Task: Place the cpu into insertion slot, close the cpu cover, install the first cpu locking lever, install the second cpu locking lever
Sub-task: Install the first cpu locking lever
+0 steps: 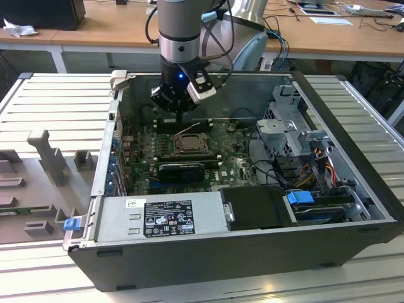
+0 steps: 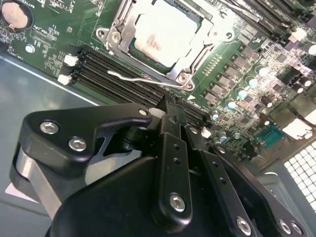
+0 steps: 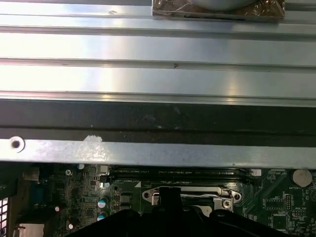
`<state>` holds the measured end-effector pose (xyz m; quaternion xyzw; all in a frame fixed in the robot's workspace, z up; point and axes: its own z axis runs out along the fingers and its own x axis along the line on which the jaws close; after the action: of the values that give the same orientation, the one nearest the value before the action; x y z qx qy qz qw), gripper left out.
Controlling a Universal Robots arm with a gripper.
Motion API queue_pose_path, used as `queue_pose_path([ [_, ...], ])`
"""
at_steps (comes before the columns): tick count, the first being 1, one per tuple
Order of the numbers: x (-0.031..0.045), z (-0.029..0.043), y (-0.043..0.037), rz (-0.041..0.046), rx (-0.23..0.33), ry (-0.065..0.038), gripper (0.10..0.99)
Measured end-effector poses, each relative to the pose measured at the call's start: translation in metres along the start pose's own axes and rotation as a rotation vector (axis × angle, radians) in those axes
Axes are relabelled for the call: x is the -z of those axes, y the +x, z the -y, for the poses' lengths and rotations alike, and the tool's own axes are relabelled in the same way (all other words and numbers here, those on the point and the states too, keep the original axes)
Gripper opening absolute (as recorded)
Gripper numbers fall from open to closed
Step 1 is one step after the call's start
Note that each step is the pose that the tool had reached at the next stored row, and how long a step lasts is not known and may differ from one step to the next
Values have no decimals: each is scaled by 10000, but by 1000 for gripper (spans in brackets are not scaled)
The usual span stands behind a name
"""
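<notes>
Cpu (image 2: pixel 165 32): lies flat inside the insertion slot (image 2: pixel 182 74) in the second wrist view, pale silvery face up. Framed by the cpu cover (image 2: pixel 116 30), which rests down around the chip's edges with the face showing through its square window. Beside the slot, a thin wire lever (image 2: pixel 133 78) curves free along the edge, above the long black memory slots (image 2: pixel 113 81). Farther out from the slot on the green motherboard (image 2: pixel 59 34), a round coin battery (image 2: pixel 15 15). Nearer than the slot, past the memory slots, the gripper (image 2: pixel 170 106), black fingers (image 2: pixel 173 148) drawn together at the tips, nothing seen pinched between them.

Seen in the exterior view: insertion slot (image 1: pixel 189 144) at the middle of the board inside the open computer case (image 1: pixel 208 265). Directly above the slot, on its far side, hangs the gripper (image 1: pixel 182 121), clenched to one narrow point, close over the slot but not plainly touching. On the near side of the slot, the black graphics card (image 1: pixel 182 169), then the grey power supply (image 1: pixel 158 218).

Seen in the first wrist view: slot (image 3: pixel 195 193) partly hidden behind the dark gripper (image 3: pixel 170 200); beyond the slot, memory slots (image 3: pixel 177 173), then the case wall (image 3: pixel 148 153) and the ribbed metal table (image 3: pixel 148 54).
</notes>
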<state>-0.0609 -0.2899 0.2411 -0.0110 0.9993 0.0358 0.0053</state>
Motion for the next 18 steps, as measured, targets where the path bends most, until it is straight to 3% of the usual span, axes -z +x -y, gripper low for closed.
queue_pose_path([
  [7, -13, 1, -6, 2, 5, -4, 106],
  [13, -44, 6, -127, 1, 13, -2, 106],
  [18, -70, 9, -169, -5, 110, -3, 106],
])
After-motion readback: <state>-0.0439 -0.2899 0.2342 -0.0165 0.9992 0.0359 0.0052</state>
